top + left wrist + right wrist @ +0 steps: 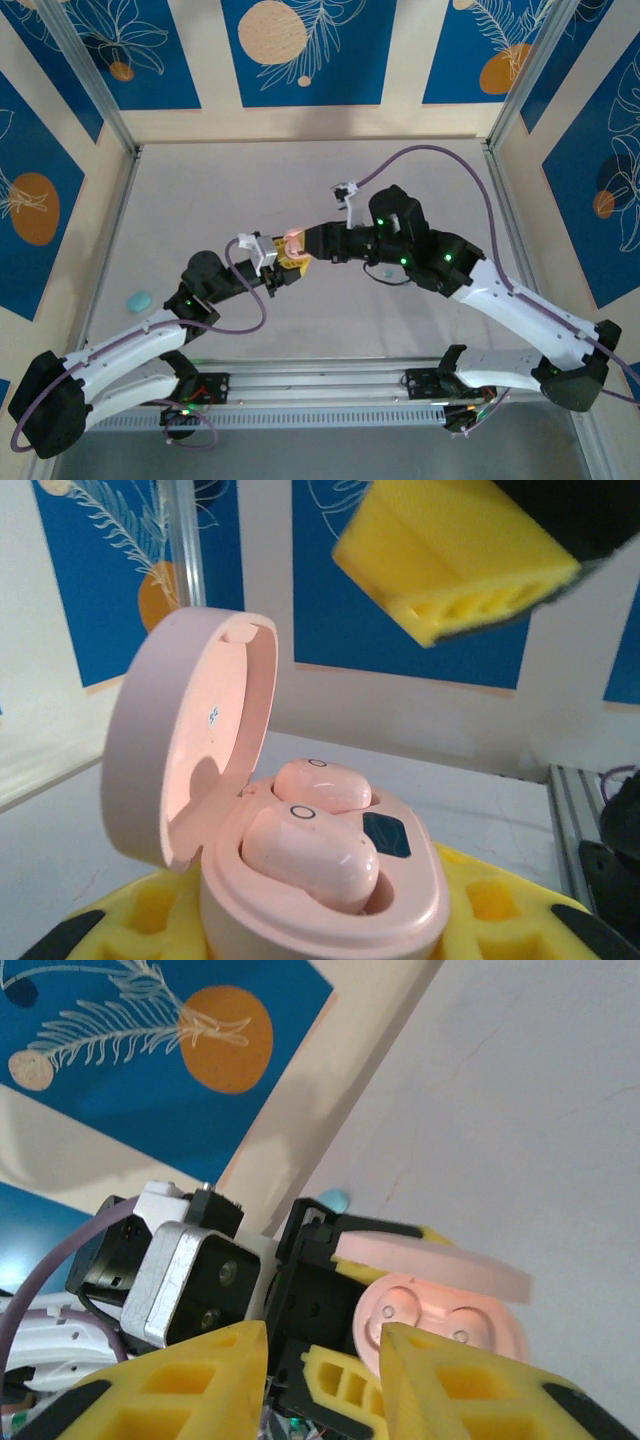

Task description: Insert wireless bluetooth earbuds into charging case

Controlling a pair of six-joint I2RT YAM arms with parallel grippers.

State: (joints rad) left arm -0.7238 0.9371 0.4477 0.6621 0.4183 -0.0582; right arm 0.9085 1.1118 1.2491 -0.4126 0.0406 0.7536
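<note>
Grey tabletop, blue leaf-print walls. Left gripper [287, 261] is clamping the peach-pink oval plastic charging case [300, 928], lid open, two glossy peach-pink earbuds [310, 855] sitting inside. Right gripper [325, 1365], yellow fingers spread, is hovering just beside; a bump risks dislodging buds.

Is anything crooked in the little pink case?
Yes. In the open case, the nearer earbud sits higher than the farther earbud and seems tipped up, as if not pushed fully into its pocket. The lid looks fine.
</note>
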